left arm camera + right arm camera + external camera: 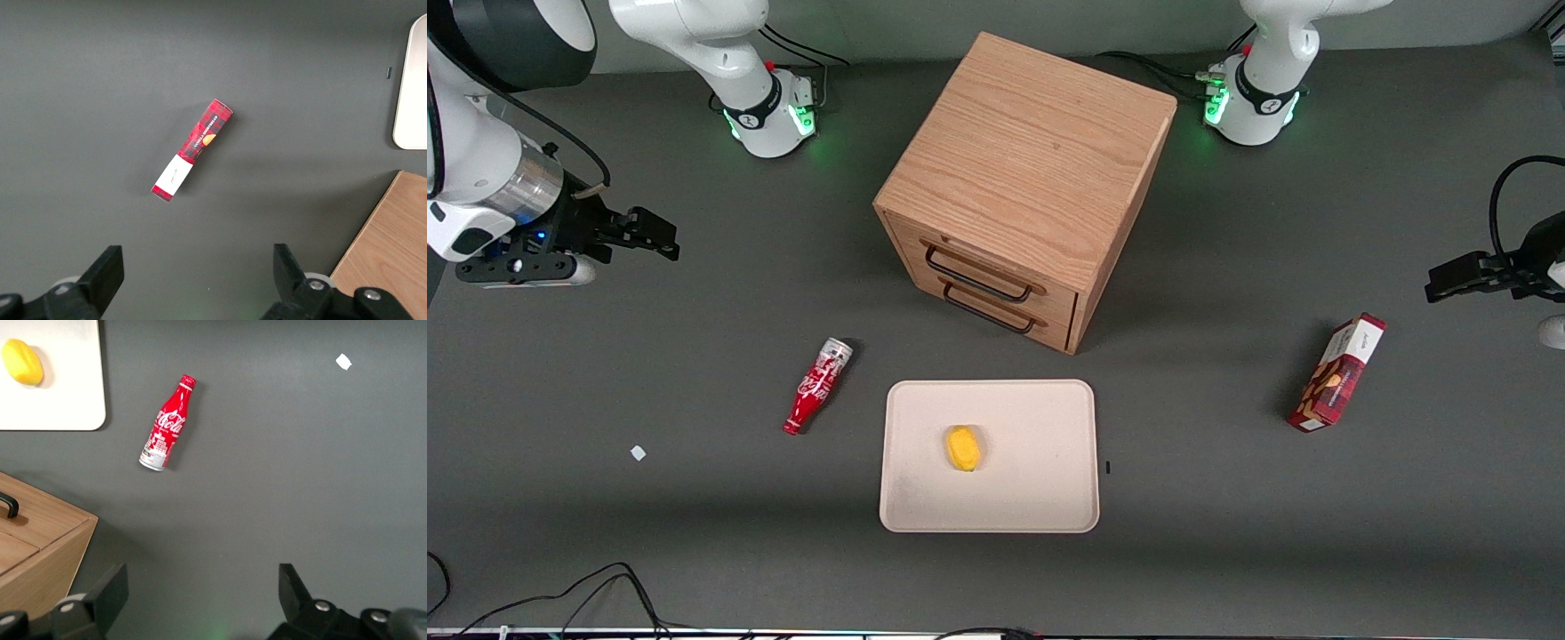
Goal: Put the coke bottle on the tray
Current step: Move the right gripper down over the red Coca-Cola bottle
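Note:
The coke bottle (pixel 818 387) (pixel 167 427) is slim and red with white script, and it lies flat on the dark table. Its silver base points toward the cabinet and its red cap toward the front camera. It rests close beside the cream tray (pixel 1040 498) (pixel 73 400), toward the working arm's end, without touching it. My gripper (pixel 660 238) (pixel 202 577) hangs above the table, farther from the front camera than the bottle and nearer the working arm's end. It is open, with nothing but bare table between its fingers.
A small yellow object (pixel 963 448) (pixel 22 362) lies in the middle of the tray. A wooden two-drawer cabinet (pixel 1032 169) (pixel 33 540) stands farther back. A red snack box (pixel 1337 372) (pixel 193 148) lies toward the parked arm's end. A white scrap (pixel 638 452) lies nearer the front camera.

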### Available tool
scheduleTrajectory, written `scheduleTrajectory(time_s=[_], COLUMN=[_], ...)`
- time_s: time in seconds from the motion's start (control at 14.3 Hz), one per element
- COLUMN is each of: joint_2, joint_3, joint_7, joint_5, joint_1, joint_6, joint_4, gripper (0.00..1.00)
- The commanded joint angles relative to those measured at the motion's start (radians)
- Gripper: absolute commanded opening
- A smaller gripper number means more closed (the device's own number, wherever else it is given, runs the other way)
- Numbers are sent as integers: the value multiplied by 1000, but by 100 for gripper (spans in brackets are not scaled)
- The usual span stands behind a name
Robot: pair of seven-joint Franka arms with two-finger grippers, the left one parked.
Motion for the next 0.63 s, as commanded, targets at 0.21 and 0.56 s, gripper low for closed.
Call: scheduleTrajectory(time_s=[0.21, 0.56], joint_2=[52, 185], joint_3=[3, 10], joint_7=[20, 168], joint_5=[18, 27], joint_1=[-11, 0], joint_6=[-49, -47], joint_4=[67, 129], gripper=[100, 100])
